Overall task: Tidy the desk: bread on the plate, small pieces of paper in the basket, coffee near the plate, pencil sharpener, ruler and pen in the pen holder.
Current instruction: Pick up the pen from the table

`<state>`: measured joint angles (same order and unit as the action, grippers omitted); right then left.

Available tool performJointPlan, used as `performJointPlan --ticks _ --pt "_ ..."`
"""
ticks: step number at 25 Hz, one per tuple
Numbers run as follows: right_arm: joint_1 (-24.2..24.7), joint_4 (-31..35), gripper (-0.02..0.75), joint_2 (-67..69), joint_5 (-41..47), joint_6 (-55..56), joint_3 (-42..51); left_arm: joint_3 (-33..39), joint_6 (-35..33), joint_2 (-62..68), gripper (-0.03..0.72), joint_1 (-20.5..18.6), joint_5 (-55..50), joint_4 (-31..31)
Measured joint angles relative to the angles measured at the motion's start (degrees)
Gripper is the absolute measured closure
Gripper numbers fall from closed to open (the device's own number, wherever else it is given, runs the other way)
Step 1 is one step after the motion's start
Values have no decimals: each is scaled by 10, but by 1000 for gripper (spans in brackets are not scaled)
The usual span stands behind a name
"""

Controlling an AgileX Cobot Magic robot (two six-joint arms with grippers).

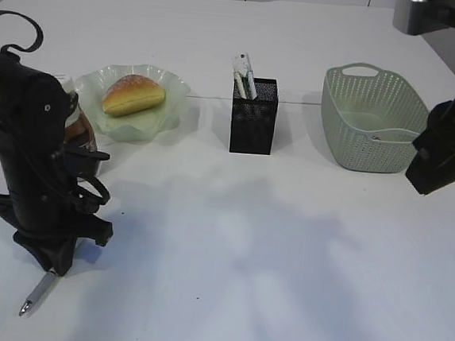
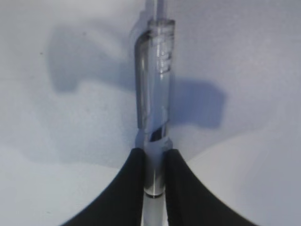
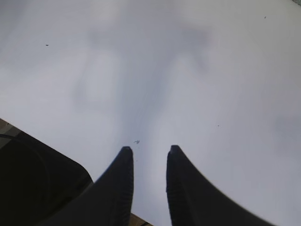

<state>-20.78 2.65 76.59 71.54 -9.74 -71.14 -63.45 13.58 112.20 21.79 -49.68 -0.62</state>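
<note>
Clear-plastic pen (image 2: 154, 99), lower left, lying on the table (image 1: 283, 263) with the left gripper (image 2: 154, 162) clamped across its barrel. Likely light, stiff and slick, so a mid-barrel grip should limit swing. Bread (image 1: 133, 94) on plate (image 1: 171, 86); holder (image 1: 252, 125) at centre; basket (image 1: 373, 123). Right gripper (image 3: 149, 155): jaws apart, empty, above bare table.
</note>
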Motion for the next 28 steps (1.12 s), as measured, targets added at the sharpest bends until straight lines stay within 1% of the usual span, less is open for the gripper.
performJointPlan --ticks 6,11,20,23,28 --pt "0 0 525 0 0 0 0 -32 -46 2 628 0 -27 -6" --pt "0 0 525 0 0 0 0 -78 -88 2 628 0 -68 -24" --pt "0 1 524 0 0 2 0 -179 -112 3 628 0 -137 -59" --pt "0 2 525 0 0 9 0 -218 -119 4 628 0 -145 -73" --pt "0 2 525 0 0 18 0 -280 -123 4 628 0 -140 -77"
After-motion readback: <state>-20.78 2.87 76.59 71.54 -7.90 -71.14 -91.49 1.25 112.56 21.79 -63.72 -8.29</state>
